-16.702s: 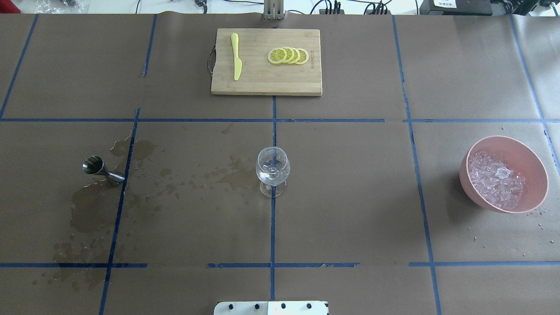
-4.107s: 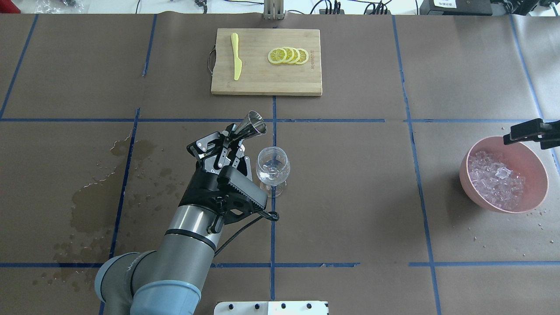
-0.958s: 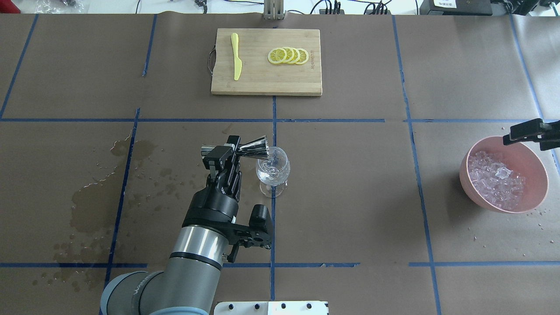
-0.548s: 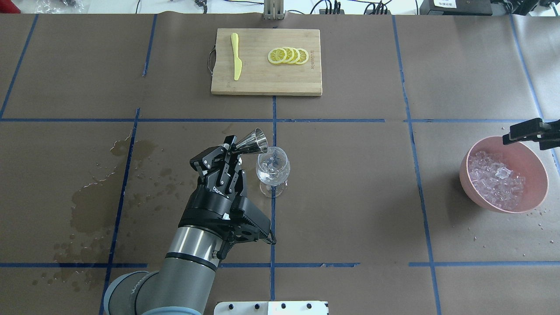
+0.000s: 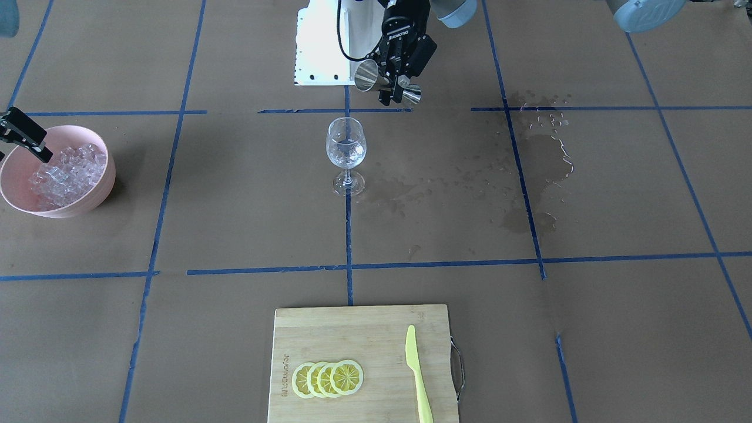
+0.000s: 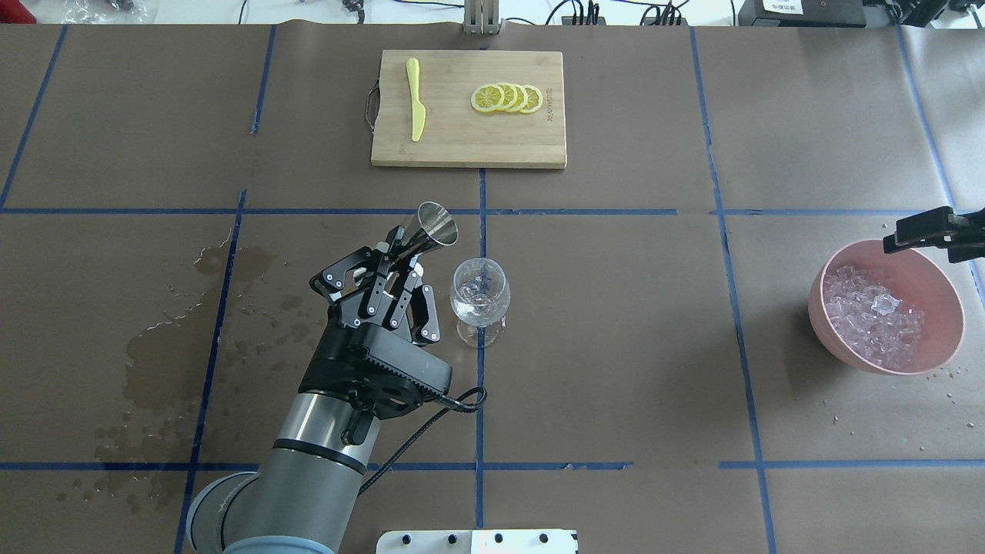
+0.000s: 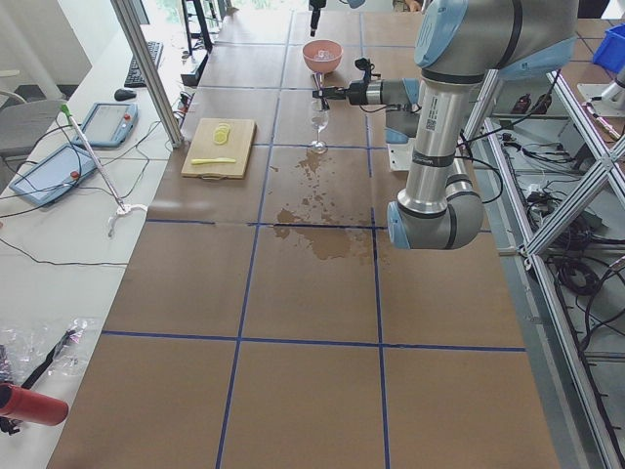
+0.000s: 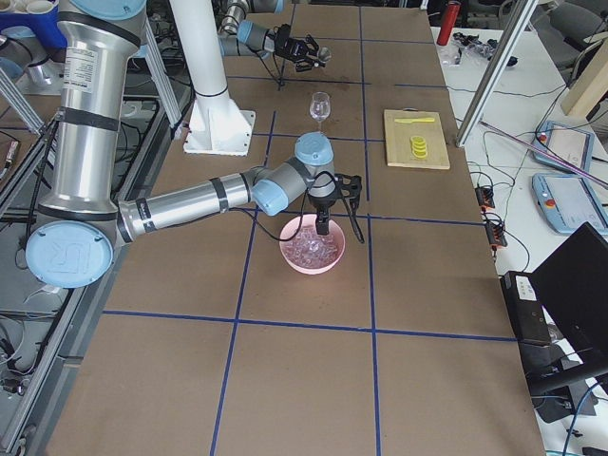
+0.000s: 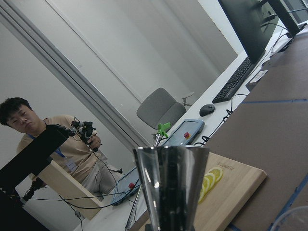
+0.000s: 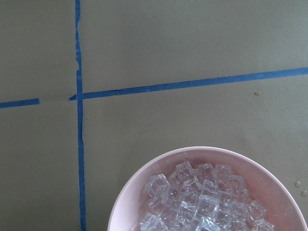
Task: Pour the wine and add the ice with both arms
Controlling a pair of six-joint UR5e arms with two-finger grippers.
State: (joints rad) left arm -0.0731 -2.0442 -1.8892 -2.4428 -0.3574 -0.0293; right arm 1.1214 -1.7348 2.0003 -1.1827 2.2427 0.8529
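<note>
My left gripper (image 6: 405, 248) is shut on a steel jigger (image 6: 435, 226), held mouth up and tilted, just beyond and left of the wine glass (image 6: 479, 296). The jigger fills the lower middle of the left wrist view (image 9: 168, 187). The glass (image 5: 346, 147) stands upright at the table's centre with a little clear wine (image 5: 345, 155) in its bowl. A pink bowl (image 6: 937, 348) at the right holds a heap of ice (image 6: 873, 315). My right gripper (image 8: 340, 231) hovers open over the bowl's far rim; one finger (image 6: 919, 228) shows at the overhead view's edge. The right wrist view looks down on the ice (image 10: 202, 202).
A wooden cutting board (image 6: 462, 142) at the far middle carries a yellow knife (image 6: 415, 100) and lemon slices (image 6: 508, 98). Wet patches (image 6: 161, 362) darken the paper on the left. The white base block (image 6: 477, 541) sits at the near edge. A person (image 9: 29, 130) shows beyond the table.
A second ago the jigger lay tipped sideways over the glass rim. Now my left gripper has rolled it back mouth up and drawn it away from the glass. The right arm has not moved.
</note>
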